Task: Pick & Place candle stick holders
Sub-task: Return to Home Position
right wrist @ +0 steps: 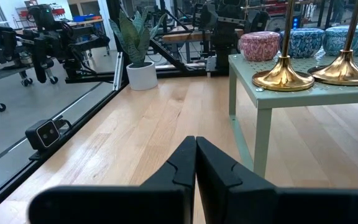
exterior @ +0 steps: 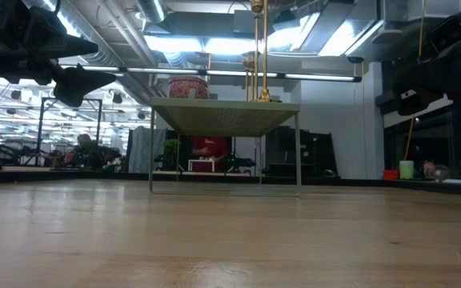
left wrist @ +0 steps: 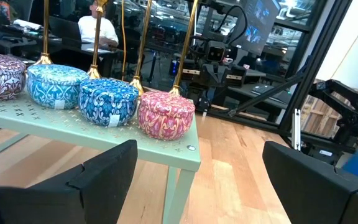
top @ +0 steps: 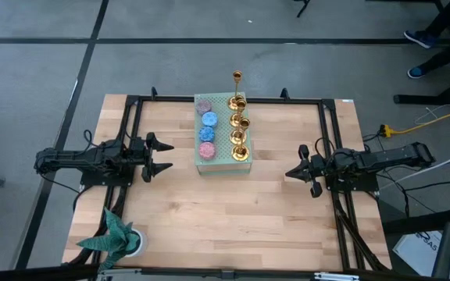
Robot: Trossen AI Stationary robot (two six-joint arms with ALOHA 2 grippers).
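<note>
Several gold candle stick holders stand in a row by their round bases on the right half of a small pale green stand, at the table's far middle. One more holder shows at the stand's far end. In the right wrist view the flared bases sit on the stand's top. My left gripper hangs open to the left of the stand, level, with nothing between its fingers. My right gripper is shut and empty to the right of the stand, level.
Round blue and pink tins fill the stand's left half. A plant in a white pot stands at the near left corner. Black frame rails run along the table's sides. Bare wood lies between the grippers and the near edge.
</note>
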